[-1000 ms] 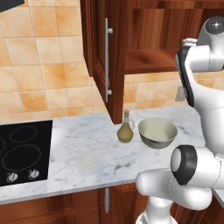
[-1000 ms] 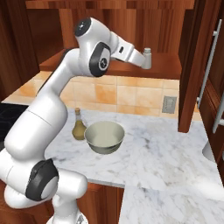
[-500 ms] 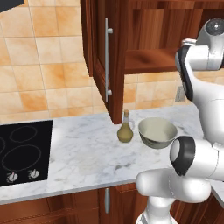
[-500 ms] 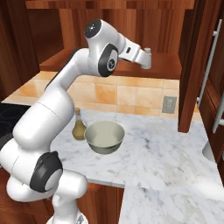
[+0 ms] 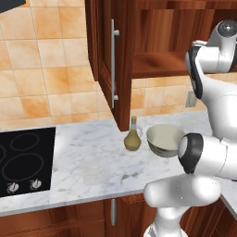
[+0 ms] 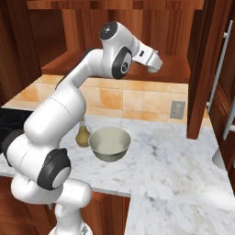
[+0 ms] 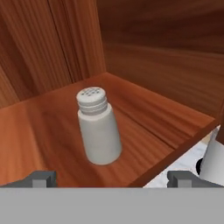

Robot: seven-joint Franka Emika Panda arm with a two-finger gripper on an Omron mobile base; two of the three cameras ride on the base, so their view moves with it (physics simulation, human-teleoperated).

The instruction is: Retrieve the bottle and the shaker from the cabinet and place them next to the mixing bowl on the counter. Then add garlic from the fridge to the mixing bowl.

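Hand view is showing the shaker (image 7: 98, 127) standing upright on the cabinet shelf (image 7: 39, 131), toward the shelf's back corner where two wooden walls are meeting. The gripper (image 7: 111, 178) is hovering just in front of it with its jaws spread wide, one dark tip (image 7: 41, 178) to each side, gripping nothing and not touching the shaker.

Right base view is showing the arm reaching up into the cabinet (image 6: 202, 69), whose door is hanging open. On the counter (image 6: 183, 160) below, the bottle (image 6: 82, 135) is standing upright just beside the bowl (image 6: 109, 143), near the middle of the counter and back from its front edge. From the left base view, the bottle (image 5: 133, 137) is sitting under the open door's lower corner, with the bowl (image 5: 164, 140) beside it.
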